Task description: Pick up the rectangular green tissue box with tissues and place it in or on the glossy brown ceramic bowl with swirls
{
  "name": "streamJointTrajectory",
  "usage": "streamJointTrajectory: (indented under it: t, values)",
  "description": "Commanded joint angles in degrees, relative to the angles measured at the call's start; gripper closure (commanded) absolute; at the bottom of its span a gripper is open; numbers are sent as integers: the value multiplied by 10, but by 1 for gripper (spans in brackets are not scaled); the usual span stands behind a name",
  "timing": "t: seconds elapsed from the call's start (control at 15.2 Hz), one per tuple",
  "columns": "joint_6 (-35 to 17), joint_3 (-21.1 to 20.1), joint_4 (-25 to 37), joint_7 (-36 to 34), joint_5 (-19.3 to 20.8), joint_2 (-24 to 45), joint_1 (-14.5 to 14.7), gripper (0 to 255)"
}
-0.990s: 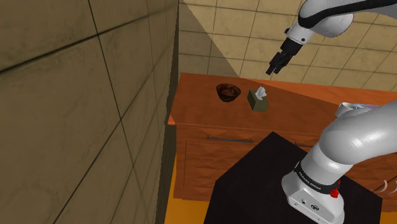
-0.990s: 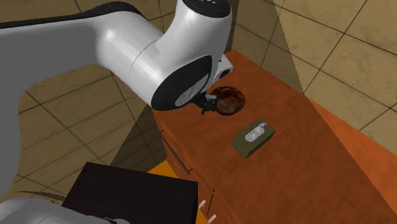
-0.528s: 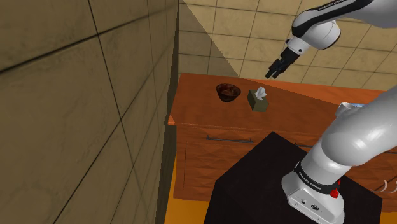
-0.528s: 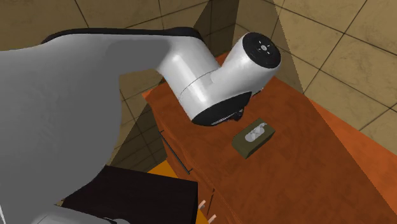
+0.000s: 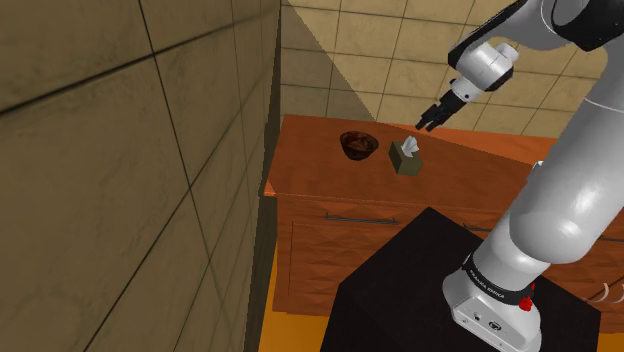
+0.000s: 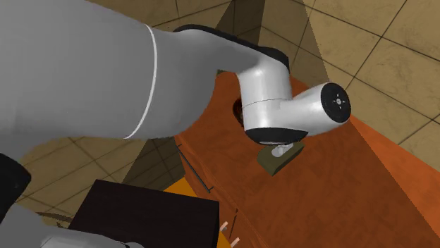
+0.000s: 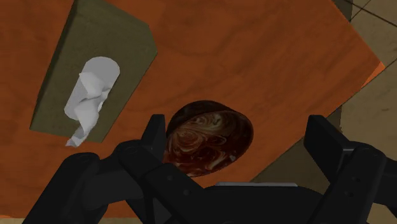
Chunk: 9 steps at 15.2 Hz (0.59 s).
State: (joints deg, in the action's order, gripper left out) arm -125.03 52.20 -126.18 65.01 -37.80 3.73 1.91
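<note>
My fingers (image 7: 156, 135) stand wide apart with nothing clamped between them. My gripper (image 5: 429, 121) hangs in the air above the wooden cabinet top (image 5: 470, 170), touching nothing.

Looking down along the fingers, the gap between them frames the glossy brown bowl (image 7: 210, 137), its inside marbled with pale swirls. It stands upright on the wood near the top's edge. Past one finger, off to the side of the bowl, lies the olive-green tissue box (image 7: 105, 48). It rests flat on the same top, and a crumpled white tissue (image 7: 90, 97) sticks out of the slot in its upper face.

In the shoulder view, bowl and box sit near each other but apart, the bowl to the box's left. My gripper is up and to the right of the box, over the far side of the top.

In the second exterior view, my white forearm (image 6: 289, 116) crosses in front of the box, leaving one end and a bit of tissue showing beneath it.

The top belongs to a reddish-brown cabinet with a long thin drawer handle (image 5: 360, 217) on its front. My black stand (image 5: 400, 300) sits before it. A tan tiled wall (image 5: 120, 150) rises at the shoulder view's left, and more tiles run behind the cabinet.
</note>
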Motion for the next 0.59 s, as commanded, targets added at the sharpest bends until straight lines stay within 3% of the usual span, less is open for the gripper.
streamJointTrajectory:
  t: [0.0,0.26,0.53]
  values:
    - [26,2,31,61,-85,70,-24,0]
    - [82,-38,108,128,-202,191,-110,0]
    - [126,-81,191,158,-282,291,-192,0]
